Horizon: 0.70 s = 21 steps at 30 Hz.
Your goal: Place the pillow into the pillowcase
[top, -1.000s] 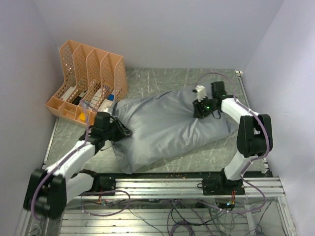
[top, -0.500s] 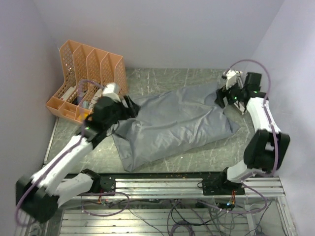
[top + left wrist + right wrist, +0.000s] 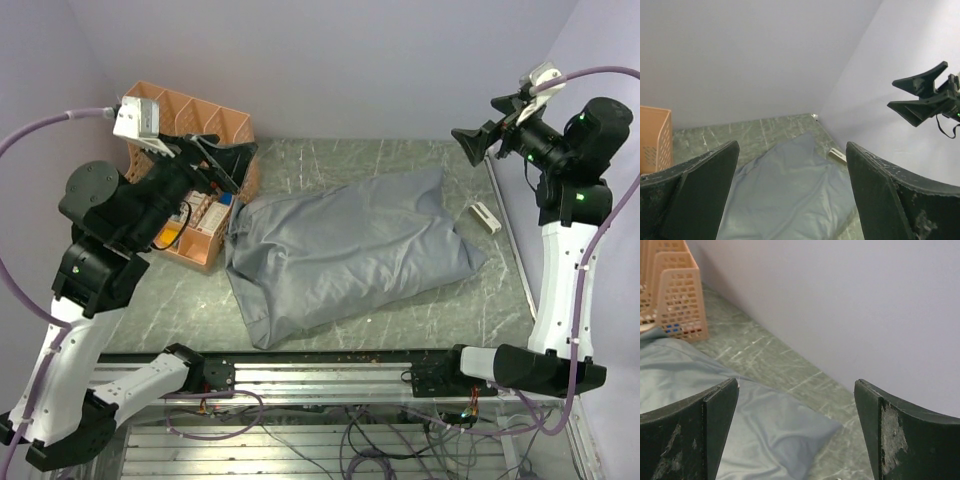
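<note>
- Left claw (image 3: 235,165) is up high over the left side of the surface (image 3: 330,165), spread wide. Its own camera shows the two dark fingers (image 3: 700,185) far apart with nothing between them.
- Right claw (image 3: 480,120) is also high, above the far right corner and pointing inward. It gapes wide too, and its wrist view shows both fingers (image 3: 685,435) framing only air.
- From the left wrist, the right claw shows against the pale wall as an open black fork holding nothing.
- Below both arms, the pillowcase (image 3: 350,250) lies flat on the green marbled surface, well apart from both claws and touched by neither. It is blue-grey, wrinkled and plump, set slantwise across the middle.
- The pillow itself is hidden in all three views; only grey cloth shows.
- At the left, an orange slotted rack (image 3: 230,125) stands at the far left corner, partly behind the left arm. The far left corner of the pillowcase comes right up to its foot, as the right wrist view shows.
- At the right, a small white piece (image 3: 483,217) lies on the surface just off the far right corner of the pillowcase, close to the surface's right edge.
</note>
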{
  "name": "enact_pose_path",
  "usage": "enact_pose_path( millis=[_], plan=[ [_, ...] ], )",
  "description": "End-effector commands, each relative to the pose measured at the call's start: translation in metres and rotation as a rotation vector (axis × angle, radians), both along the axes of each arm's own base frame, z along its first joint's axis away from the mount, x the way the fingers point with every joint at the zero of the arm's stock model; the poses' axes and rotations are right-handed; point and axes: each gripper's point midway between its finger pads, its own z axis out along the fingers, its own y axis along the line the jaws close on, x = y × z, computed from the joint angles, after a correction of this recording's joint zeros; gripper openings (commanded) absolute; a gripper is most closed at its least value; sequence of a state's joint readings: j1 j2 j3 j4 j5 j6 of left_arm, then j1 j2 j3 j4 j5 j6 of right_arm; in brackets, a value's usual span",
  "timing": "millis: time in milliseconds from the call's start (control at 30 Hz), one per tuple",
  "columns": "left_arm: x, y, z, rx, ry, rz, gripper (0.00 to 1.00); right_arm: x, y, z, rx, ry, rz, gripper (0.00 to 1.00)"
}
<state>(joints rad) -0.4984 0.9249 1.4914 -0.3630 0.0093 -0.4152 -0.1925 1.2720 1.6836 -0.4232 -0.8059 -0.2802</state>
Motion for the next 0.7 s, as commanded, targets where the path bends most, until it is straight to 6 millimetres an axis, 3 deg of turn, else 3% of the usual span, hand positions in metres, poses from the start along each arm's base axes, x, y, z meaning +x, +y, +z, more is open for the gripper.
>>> enact_pose_path(
  millis=[0,300,667],
  plan=[
    [-0.025,-0.009,0.013,0.06,0.005,-0.116,0.99,-0.021,0.012,0.02,0.089,0.061,0.04,1.0],
    [-0.042,-0.012,0.041,0.056,-0.059,-0.171,0.99,-0.034,-0.003,0.067,0.232,0.046,-0.12,1.0],
    [-0.036,-0.009,0.033,0.063,-0.056,-0.145,0.99,-0.04,0.002,0.068,0.182,0.026,-0.083,1.0]
  ],
)
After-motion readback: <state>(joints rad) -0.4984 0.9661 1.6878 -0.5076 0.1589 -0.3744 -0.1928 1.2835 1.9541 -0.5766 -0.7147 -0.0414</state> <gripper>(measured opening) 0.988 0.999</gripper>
